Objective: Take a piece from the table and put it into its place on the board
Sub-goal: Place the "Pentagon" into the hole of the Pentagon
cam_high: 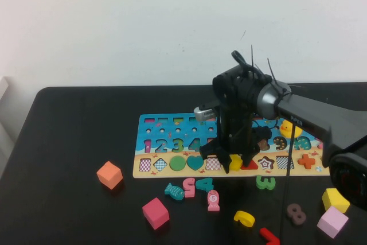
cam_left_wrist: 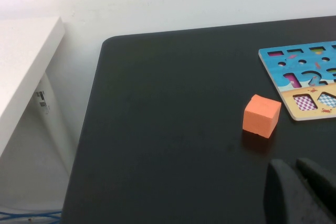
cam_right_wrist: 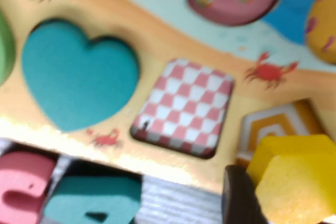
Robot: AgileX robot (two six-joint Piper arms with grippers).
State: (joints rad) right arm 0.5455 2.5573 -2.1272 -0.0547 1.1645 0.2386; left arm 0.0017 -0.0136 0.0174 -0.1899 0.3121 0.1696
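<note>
The long board lies mid-table, blue on top with numbers and a tan strip of shape slots below. My right gripper hangs over that strip, shut on the piece, a small flat yellow pentagon. In the right wrist view the piece sits against one dark finger, just above an orange-striped pentagon slot. My left gripper is off to the left near the table's edge, shut and holding nothing, with the board's left end ahead of it.
An orange cube lies left of the board, a magenta cube nearer the front. A yellow cube and a pink cube sit at front right. Loose numbers and fish lie below the board. A white shelf stands beyond the table's left edge.
</note>
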